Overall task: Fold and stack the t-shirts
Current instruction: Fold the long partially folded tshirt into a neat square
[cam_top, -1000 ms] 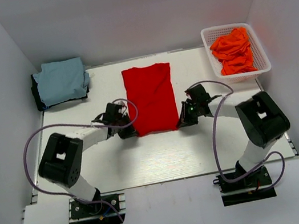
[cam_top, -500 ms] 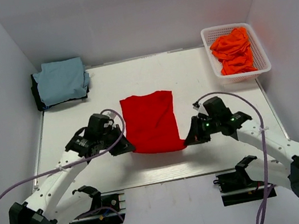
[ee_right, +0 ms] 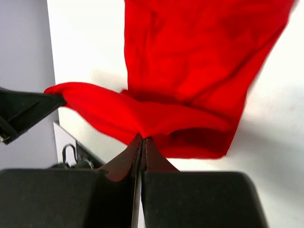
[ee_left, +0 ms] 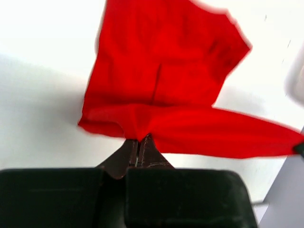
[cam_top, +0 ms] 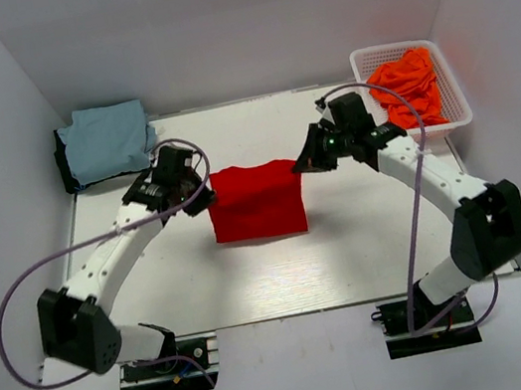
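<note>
Two grippers, both pinched shut on the red t-shirt (cam_top: 256, 204), one per corner. Top view: left gripper (cam_top: 203, 179) is at the shirt's upper left corner and right gripper (cam_top: 302, 161) at its upper right corner. Cloth edge is stretched straight btwn them, approx centre of frame. Rest of the shirt runs down toward bottom of frame onto the white table (cam_top: 371, 246); its lower edge lies on the table w/ a faint shadow under it.

Left wrist view: jaws closed tight, thin fold of red cloth caught at the tips. Shirt spreads away toward top of frame, and a red band runs off to the right edge.

Right wrist view: same, jaws together on a bunched fold. Red band goes left to a dark part at the left edge, prob. the other gripper, but it's blurred.

Light blue t-shirt (cam_top: 107, 139) lies folded in upper left of top view, well apart from the red one, on top of a dark item (cam_top: 64, 169). Orange t-shirts (cam_top: 407, 88) are crumpled in a heap inside the white basket (cam_top: 364, 86), upper right of frame.
</note>
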Robot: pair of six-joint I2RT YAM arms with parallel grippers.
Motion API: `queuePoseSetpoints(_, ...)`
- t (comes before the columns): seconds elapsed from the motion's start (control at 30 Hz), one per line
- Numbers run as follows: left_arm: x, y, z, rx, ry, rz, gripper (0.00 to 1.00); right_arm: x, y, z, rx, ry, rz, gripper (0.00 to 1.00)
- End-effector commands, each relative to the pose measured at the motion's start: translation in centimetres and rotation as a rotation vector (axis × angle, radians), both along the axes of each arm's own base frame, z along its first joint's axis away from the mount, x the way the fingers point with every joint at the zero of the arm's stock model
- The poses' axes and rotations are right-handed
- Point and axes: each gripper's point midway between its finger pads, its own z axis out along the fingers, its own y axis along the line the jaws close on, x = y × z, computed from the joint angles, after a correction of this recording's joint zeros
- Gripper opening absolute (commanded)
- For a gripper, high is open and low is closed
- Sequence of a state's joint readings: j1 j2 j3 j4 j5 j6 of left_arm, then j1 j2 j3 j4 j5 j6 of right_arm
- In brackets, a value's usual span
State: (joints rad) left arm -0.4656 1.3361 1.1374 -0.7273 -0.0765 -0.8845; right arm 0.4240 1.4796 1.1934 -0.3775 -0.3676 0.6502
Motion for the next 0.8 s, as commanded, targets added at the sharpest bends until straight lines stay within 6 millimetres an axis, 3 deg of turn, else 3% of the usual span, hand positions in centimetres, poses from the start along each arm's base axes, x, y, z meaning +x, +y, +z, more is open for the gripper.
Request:
queuePoseSetpoints(0.0, 5.4, 0.3, 1.6, 0.009, -0.074, 0.071, 0.00, 3.5, -0.1, 2.4, 0.014, -0.079, -0.019, 0.00)
queuePoseSetpoints(0.07, 6.7, -0.2, 1.2, 0.002, -0.070, 0.044, 0.00, 4.3, -0.1, 0.6, 0.013, -0.012, -0.011, 0.00)
queuePoseSetpoints(0.1, 7.6, -0.4, 1.6, -0.004, -0.083, 0.032, 0.00, 4.8, -0.1, 0.6, 0.019, -0.006, -0.011, 0.00)
queuePoseSetpoints(0.13, 8.2, -0.3, 0.2, 0.002, -0.057, 0.027, 0.00, 5.0, -0.2, 0.0, 0.021, 0.011, -0.015, 0.00)
queuePoseSetpoints(0.17, 8.8, -1.4, 0.5, -0.038, -0.065, -0.003, 0.00, 5.0, -0.1, -0.4, 0.027, 0.026, -0.013, 0.00)
queuePoseSetpoints(0.4, 11.7, -1.6, -2.3, -0.064, -0.036, -0.052, 0.00, 6.4, -1.1, -1.5, 0.048, 0.034, -0.077, 0.00)
queuePoseSetpoints(0.5, 13.0, -2.5, -2.1, -0.082, -0.068, -0.086, 0.00, 7.2, -1.2, -2.9, 0.046, 0.064, -0.086, 0.00)
queuePoseSetpoints(0.63, 15.0, -2.0, -3.4, -0.049, -0.026, -0.074, 0.00, 9.1, -1.4, -4.7, 0.051, 0.096, -0.108, 0.00)
queuePoseSetpoints(0.67, 16.2, -1.6, -4.0, -0.038, -0.017, -0.056, 0.02, 10.0, -1.5, -4.4, 0.054, 0.086, -0.115, 0.00)
queuePoseSetpoints(0.7, 16.5, -1.7, -4.4, -0.035, -0.006, -0.056, 0.10, 10.5, -2.0, -6.8, 0.027, 0.147, -0.137, 0.00)
queuePoseSetpoints(0.73, 17.4, -1.9, -4.4, -0.028, -0.029, -0.071, 0.47, 11.7, -2.0, -6.2, 0.041, 0.132, -0.147, 0.00)
queuePoseSetpoints(0.77, 19.1, -2.0, -2.9, -0.030, -0.080, -0.094, 0.69, 13.9, -1.7, -3.4, 0.064, 0.059, -0.155, 0.24)
